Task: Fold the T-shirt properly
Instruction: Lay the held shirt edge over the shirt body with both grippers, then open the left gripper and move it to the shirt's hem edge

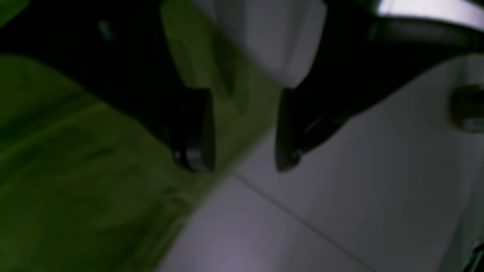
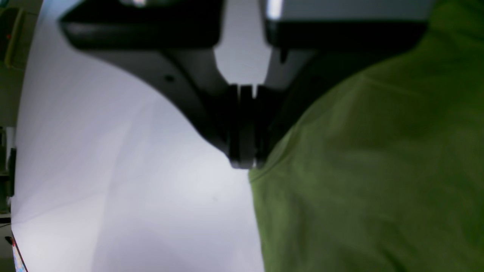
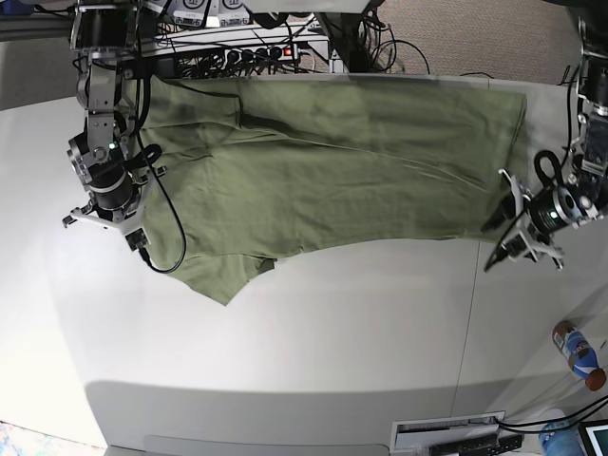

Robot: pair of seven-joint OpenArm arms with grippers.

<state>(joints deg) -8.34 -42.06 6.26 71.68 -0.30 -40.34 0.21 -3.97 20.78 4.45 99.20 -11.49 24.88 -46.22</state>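
White table (image 3: 313, 332) bears the T-shirt (image 3: 332, 180); left jaws partly apart, right jaws closed, apparently empty.

White table (image 3: 313, 332), bottle (image 3: 578, 353) at its edge, cables (image 3: 237, 43) and carpet (image 3: 456, 33) beyond.

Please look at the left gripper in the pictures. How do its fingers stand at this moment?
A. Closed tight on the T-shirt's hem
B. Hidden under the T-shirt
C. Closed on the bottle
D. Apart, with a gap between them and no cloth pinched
D. In the left wrist view the left gripper has its two fingers standing apart, with the green T-shirt and white table visible through the gap.
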